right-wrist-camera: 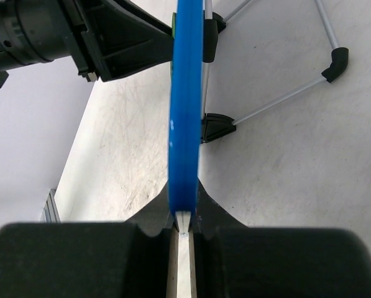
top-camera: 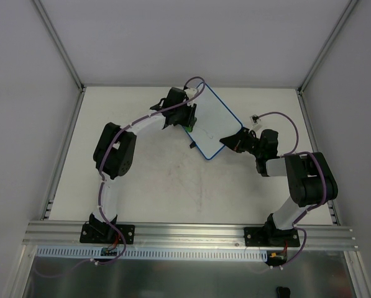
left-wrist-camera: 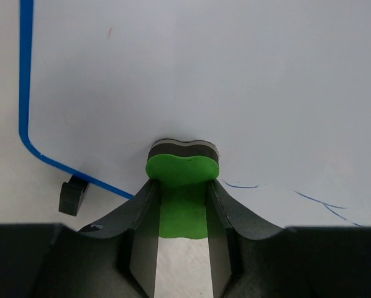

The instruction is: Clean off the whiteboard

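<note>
Now left pincer grips green eraser against the whiteboard, right pincer clamping its edge.

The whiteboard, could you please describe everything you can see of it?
The whiteboard is a small white rectangle in a thin blue frame with rounded corners, smooth-looking, with a black clip at one edge. It sits skewed at the far middle of the table. Most of it is clean; faint blue strokes show on it. The right gripper is shut on its frame, and the left gripper presses a green eraser against its face.
</note>
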You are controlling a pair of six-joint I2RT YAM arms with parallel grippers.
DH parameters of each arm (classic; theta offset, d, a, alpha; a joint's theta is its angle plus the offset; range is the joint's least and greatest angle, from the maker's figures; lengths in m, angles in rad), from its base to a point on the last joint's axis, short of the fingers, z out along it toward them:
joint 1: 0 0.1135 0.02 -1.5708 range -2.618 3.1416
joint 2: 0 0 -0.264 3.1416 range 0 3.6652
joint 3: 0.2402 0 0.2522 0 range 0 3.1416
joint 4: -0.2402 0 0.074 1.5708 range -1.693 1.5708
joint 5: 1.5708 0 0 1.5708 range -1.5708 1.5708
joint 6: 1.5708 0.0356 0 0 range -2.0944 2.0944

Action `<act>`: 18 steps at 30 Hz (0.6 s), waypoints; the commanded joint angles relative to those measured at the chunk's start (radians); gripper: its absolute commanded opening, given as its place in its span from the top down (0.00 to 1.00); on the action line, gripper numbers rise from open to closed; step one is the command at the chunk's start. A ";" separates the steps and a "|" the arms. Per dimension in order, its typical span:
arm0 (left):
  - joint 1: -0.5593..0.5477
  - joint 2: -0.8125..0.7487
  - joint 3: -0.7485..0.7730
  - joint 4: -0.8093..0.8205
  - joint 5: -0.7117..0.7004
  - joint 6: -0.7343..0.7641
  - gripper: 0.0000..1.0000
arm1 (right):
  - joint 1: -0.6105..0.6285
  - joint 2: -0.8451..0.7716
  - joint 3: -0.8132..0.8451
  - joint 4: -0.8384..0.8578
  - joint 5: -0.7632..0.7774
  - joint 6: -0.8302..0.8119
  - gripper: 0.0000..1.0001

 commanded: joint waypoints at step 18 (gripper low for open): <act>-0.122 0.061 0.009 -0.083 0.228 0.226 1.00 | 0.010 -0.045 0.042 0.147 -0.099 0.022 1.00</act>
